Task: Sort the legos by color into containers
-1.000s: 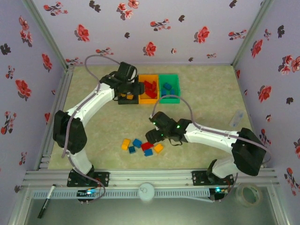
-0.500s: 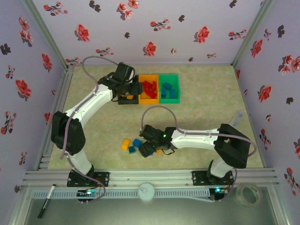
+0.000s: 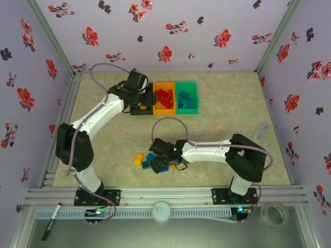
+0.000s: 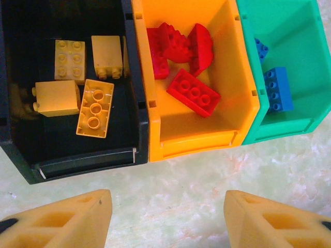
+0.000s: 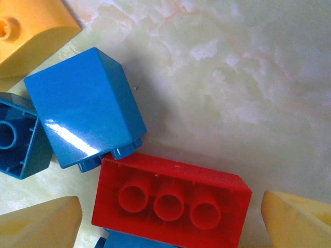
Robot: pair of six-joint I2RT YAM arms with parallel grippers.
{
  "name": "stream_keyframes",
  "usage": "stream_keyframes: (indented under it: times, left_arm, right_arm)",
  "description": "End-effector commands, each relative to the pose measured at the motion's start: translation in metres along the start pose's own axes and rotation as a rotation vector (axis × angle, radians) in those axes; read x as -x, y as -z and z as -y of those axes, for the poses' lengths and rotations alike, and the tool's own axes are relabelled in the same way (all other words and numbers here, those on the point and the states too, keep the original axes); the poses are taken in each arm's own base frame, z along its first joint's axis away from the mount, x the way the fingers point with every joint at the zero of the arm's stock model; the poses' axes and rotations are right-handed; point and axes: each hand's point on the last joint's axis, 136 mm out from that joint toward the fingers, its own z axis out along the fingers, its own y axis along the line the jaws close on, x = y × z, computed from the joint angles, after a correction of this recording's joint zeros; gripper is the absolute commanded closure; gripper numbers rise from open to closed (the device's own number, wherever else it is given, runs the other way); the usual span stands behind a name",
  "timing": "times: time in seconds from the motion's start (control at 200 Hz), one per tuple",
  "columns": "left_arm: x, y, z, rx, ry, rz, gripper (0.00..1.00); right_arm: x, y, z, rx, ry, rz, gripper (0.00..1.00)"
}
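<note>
Both your grippers stand spread: the left gripper (image 4: 168, 219) hangs empty by the far black bin (image 4: 137, 113), the right gripper (image 5: 170, 230) straddles an upturned red lego (image 5: 173, 199) without pinching it

Yellow brick (image 5: 31, 31) and hollow blue brick (image 5: 15, 139) are cut off at left.

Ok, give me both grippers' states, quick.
Left gripper: open, empty.
Right gripper: open, straddling the red brick, not gripping it.
</note>
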Motion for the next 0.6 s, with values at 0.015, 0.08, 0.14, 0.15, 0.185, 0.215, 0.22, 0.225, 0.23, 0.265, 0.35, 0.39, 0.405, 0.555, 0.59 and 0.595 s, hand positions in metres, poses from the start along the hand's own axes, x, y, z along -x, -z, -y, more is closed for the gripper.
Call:
stream_keyframes:
  times: [0.015,0.08,0.14,0.15,0.185,0.215,0.22,0.225,0.23,0.265,0.35,0.39,0.405,0.555,0.59,0.595]
  left_arm:
    - [0.010,0.013,-0.004,0.005,0.021,0.047,0.41]
    - [0.010,0.013,-0.004,0.004,0.020,0.047,0.41]
    - [0.010,0.013,-0.004,0.005,0.021,0.047,0.41]
    - [0.010,0.013,-0.003,0.004,0.021,0.047,0.41]
    - [0.010,0.013,-0.004,0.005,0.021,0.046,0.41]
    - [0.010,0.013,-0.004,0.004,0.021,0.046,0.41]
    - [0.010,0.012,-0.004,0.005,0.021,0.044,0.41]
    - [0.009,0.012,-0.004,0.006,0.021,0.044,0.41]
    - [0.010,0.012,-0.003,0.005,0.020,0.044,0.41]
    - [0.010,0.013,-0.004,0.005,0.020,0.046,0.41]
    - [0.010,0.012,-0.005,0.007,0.022,0.043,0.42]
    - [0.010,0.012,-0.004,0.007,0.022,0.043,0.42]
    - [0.010,0.012,-0.004,0.005,0.021,0.044,0.42]
    - [0.009,0.012,-0.005,0.008,0.022,0.042,0.42]
    - [0.010,0.012,-0.005,0.007,0.024,0.043,0.42]
    - [0.009,0.012,-0.004,0.007,0.023,0.041,0.42]
  right_arm:
    - [0.007,0.000,-0.002,-0.016,-0.002,0.010,0.12]
    - [0.007,-0.001,0.000,-0.030,0.000,0.005,0.14]
    - [0.006,-0.001,0.002,-0.045,0.001,0.000,0.17]
    - [0.006,-0.001,0.003,-0.047,0.001,-0.001,0.17]
    - [0.005,-0.002,0.004,-0.056,0.003,-0.006,0.19]
    - [0.005,-0.002,0.006,-0.066,0.003,-0.008,0.21]
    - [0.004,-0.002,0.006,-0.068,0.003,-0.009,0.21]
    - [0.005,-0.002,0.007,-0.069,0.002,-0.009,0.22]
    - [0.004,-0.002,0.007,-0.070,0.003,-0.009,0.22]
    - [0.004,-0.002,0.009,-0.082,0.004,-0.010,0.23]
    - [0.002,-0.003,0.013,-0.100,0.014,-0.018,0.26]
    - [0.001,-0.003,0.014,-0.108,0.019,-0.024,0.26]
    - [0.001,-0.003,0.015,-0.113,0.020,-0.025,0.26]
    - [0.000,-0.002,0.026,-0.166,0.034,-0.032,0.27]
    - [0.000,-0.002,0.029,-0.176,0.036,-0.030,0.29]
    - [0.001,-0.002,0.030,-0.178,0.037,-0.030,0.29]
